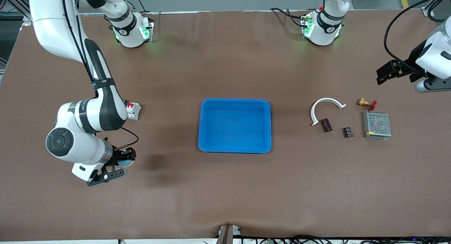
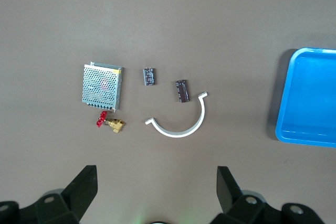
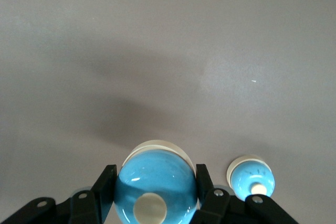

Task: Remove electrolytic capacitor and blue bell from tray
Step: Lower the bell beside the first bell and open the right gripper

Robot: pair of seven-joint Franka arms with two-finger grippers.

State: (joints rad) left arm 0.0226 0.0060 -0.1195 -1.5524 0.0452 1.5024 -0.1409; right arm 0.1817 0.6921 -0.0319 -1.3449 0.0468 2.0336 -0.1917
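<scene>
The bright-blue tray (image 1: 235,101) sits empty mid-table. The right gripper (image 1: 121,162), low over bare table toward the right arm's end, is clenched on the blue bell (image 3: 155,182). The bell is out, so the step looks like set-down: lower it and release. The left gripper (image 2: 156,174) waits, jaws released, above 2 dark parts (image 1: 326,125) (image 1: 348,132) outside the tray; either may be the capacitor.

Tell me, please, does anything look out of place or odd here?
Nothing stands out. The tray is empty. The right pincer is shut on a blue bell above the table's right-arm end. The left pincer waits open over small parts lying orderly.
</scene>
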